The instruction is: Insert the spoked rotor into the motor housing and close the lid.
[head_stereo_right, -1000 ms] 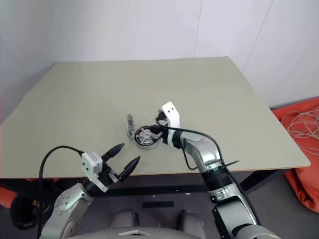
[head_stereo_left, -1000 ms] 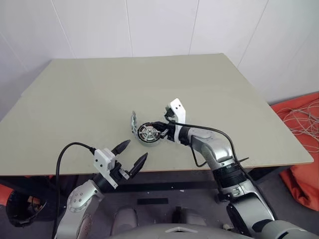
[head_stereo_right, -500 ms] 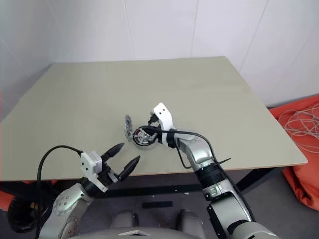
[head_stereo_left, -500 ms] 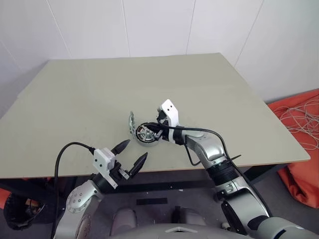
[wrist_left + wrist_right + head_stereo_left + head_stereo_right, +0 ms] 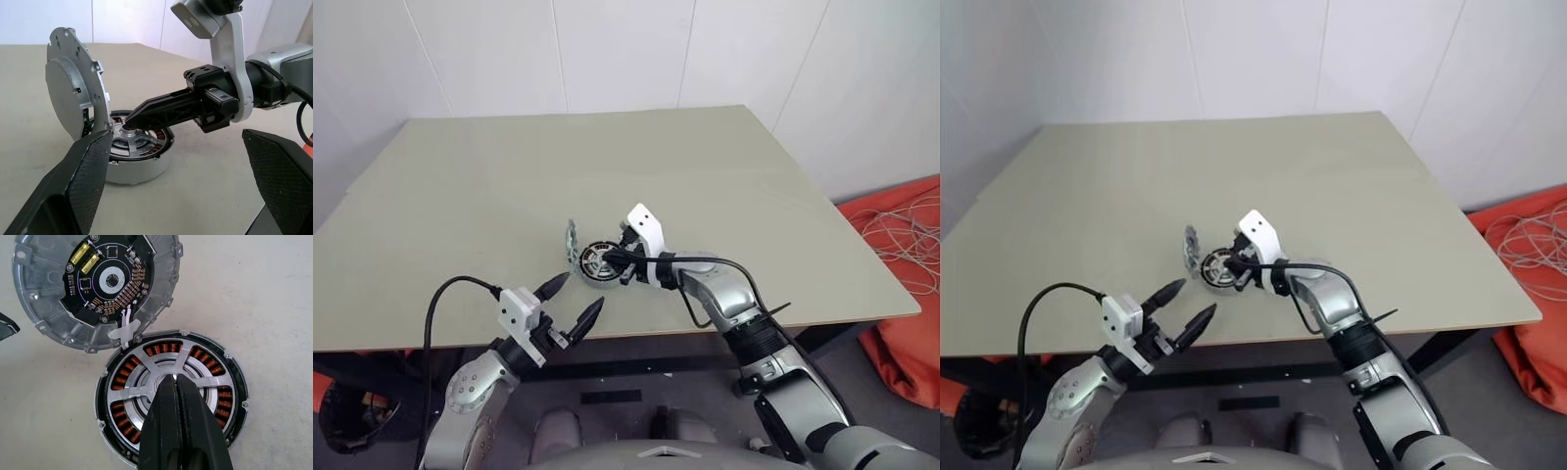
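1. Since a second ago the right arm (image 5: 724,294) has rolled its wrist and tipped down. The right jaws, pressed fully shut and holding nothing, now rest their tip on the centre hub of the rotor (image 5: 138,390), where before they sat nearer the 3 o'clock rim
2. The rotor lies flat inside the housing (image 5: 121,380), its silvery spokes level with the ring of coppery windings. It looks seated, and the shut tip reads as a last press or check, so I judge insertion to be all but done
3. The lid (image 5: 68,93) is not yet closed. It stands nearly upright at 9 o'clock of the housing, touching its rim, inner face with the circuit board turned toward the rotor. Short white wires join it to the housing, so it should fold over like a hinged flap
4. The left jaws are spread wide and empty, hanging at 7 o'clock of the housing above the near table edge, well apart from it and pointing toward the lid
5. Closing the lid is what remains, and the right tip will first have to clear the hub
6. The table (image 5: 724,176) is a plain, pale grey-green sheet, bare but for the motor. White wall panels stand behind, and at 4 o'clock on the floor lies orange fabric (image 5: 901,323) with loose pale cord (image 5: 901,235) on it
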Available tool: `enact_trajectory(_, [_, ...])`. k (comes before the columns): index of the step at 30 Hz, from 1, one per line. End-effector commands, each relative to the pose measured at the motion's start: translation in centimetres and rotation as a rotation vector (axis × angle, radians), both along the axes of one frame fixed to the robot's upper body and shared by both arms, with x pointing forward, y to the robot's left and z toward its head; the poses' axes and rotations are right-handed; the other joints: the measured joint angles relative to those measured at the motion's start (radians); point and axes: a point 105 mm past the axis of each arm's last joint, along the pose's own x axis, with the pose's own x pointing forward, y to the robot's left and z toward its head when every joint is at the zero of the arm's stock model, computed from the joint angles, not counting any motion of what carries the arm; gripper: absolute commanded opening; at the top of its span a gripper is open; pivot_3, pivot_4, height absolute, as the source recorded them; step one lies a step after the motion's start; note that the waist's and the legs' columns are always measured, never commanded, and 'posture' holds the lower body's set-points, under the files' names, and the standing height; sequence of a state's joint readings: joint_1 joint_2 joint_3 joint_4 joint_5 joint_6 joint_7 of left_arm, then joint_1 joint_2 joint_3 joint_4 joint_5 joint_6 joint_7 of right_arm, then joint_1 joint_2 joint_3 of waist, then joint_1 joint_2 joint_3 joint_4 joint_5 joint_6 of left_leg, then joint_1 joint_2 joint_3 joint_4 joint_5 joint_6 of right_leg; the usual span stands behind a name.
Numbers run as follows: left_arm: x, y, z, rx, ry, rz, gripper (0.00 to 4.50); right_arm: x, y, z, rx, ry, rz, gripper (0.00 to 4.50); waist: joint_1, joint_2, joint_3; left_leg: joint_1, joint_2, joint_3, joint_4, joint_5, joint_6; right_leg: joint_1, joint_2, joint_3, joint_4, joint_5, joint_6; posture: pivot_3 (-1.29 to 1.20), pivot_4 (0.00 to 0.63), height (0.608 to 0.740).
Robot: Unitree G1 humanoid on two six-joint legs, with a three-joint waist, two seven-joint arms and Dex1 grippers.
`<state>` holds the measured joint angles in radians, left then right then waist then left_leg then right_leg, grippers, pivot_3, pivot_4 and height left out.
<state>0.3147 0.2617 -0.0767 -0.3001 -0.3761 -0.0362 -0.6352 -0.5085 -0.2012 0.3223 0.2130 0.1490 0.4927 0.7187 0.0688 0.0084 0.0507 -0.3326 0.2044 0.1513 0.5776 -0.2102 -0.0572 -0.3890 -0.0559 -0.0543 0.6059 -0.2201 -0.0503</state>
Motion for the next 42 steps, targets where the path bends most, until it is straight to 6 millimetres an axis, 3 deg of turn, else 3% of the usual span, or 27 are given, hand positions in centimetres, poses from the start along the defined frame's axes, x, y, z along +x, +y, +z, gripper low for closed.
enact_trajectory(1, [0.1,0.2,0.8,-0.014,-0.042,-0.003,4.5,0.3,0.1,2.4,-0.01,-0.077,0.056,0.02,0.001,0.0,0.0,0.0,0.0,0.0,0.0,0.0,0.0,0.0,0.0,0.0,0.0,0.0,0.0,0.0,0.0,0.74])
enact_trajectory(7, [-0.1,0.2,0.3,-0.02,-0.042,-0.007,4.5,-0.2,-0.3,4.1,-0.064,-0.134,0.166,0.02,0.0,0.0,0.0,-0.001,0.0,0.0,0.0,0.0,0.0,-0.001,0.0,0.0,0.0,0.0,0.0,0.0,0.0,0.74])
enact_trajectory(17, [-0.3,0.5,0.0,-0.027,-0.049,0.012,4.5,-1.6,-0.5,5.7,-0.02,-0.174,0.203,0.02,0.002,0.0,0.0,-0.001,0.001,0.0,0.0,0.0,0.0,0.0,0.001,0.0,0.0,0.0,0.0,0.0,0.0,0.74])
enact_trajectory(31, [0.4,2.8,-0.4,-0.016,-0.009,0.024,4.5,-1.2,-4.3,4.6,0.016,-0.147,-0.001,0.02,0.002,-0.001,0.0,0.0,0.001,0.0,0.001,0.0,0.0,0.0,0.001,0.0,0.001,0.0,0.0,0.0,0.0,0.74])
enact_trajectory(42, [1.8,5.8,1.0,0.005,-0.021,0.099,4.5,-1.1,-5.7,4.2,0.012,-0.147,-0.064,0.02,0.001,-0.001,0.0,0.0,0.0,0.0,0.001,0.0,0.0,0.0,0.001,0.0,0.001,0.0,0.0,0.0,0.0,0.74])
